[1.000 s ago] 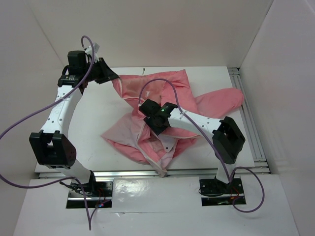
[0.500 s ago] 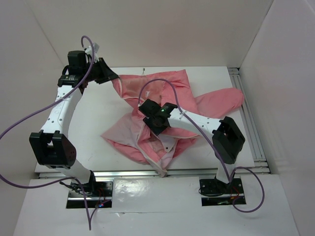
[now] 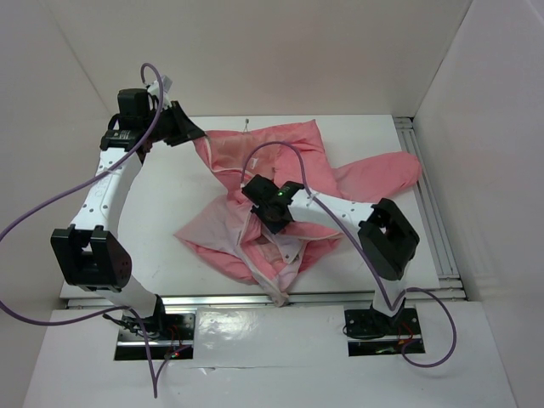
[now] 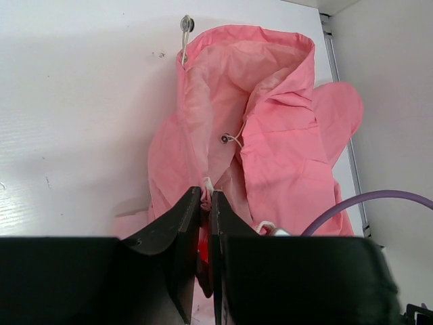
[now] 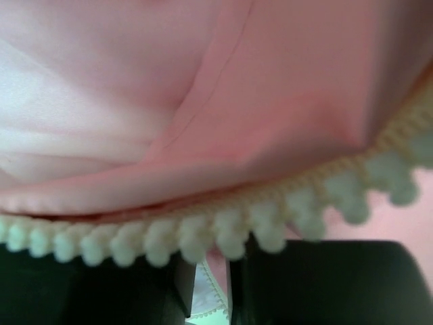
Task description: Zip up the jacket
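Salmon-pink jacket [image 3: 280,170] lies crumpled across the middle of the white desk [image 3: 170,200], its pale lining showing at the near-left. My left jaws are clenched on the jacket's far-left edge. My right jaws, at the garment's middle, are pinched on fabric just beside the cream zipper teeth [image 5: 203,240], which run across the right wrist view.

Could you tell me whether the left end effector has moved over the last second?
No. The left end effector stays at the jacket's far-left corner, same spot against the table's back edge.
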Available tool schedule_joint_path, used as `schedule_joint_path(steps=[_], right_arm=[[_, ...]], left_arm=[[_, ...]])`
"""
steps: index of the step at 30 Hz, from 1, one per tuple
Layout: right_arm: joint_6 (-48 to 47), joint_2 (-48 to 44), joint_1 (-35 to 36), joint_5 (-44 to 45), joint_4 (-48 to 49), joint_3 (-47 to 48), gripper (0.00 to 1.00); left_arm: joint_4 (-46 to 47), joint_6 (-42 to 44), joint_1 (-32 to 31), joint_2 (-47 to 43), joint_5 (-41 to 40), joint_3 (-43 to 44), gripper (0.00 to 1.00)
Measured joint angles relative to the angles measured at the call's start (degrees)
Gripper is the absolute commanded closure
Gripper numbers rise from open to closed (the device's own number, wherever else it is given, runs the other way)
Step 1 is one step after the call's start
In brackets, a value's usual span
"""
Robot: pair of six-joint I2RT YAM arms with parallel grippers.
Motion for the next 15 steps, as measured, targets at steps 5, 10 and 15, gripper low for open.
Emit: schedule_joint_path(steps=[5, 10, 15], right_arm=[[0.52, -0.83, -0.85, -0.50, -0.07, -0.17, 0.81], [1.53, -5.79, -2.84, -1.60, -0.28, -2.25, 0.82], [2.78, -13.29, -7.21, -3.26, -0.68, -5.35, 0.83]], left_arm=[[-0.04, 0.13, 0.00, 0.00, 0.00, -0.35, 1.00], [-0.04, 0.31, 0.00, 0.00, -0.09, -0.59, 1.00], [-0.04, 0.39, 0.00, 0.00, -0.20, -0.59, 1.00]])
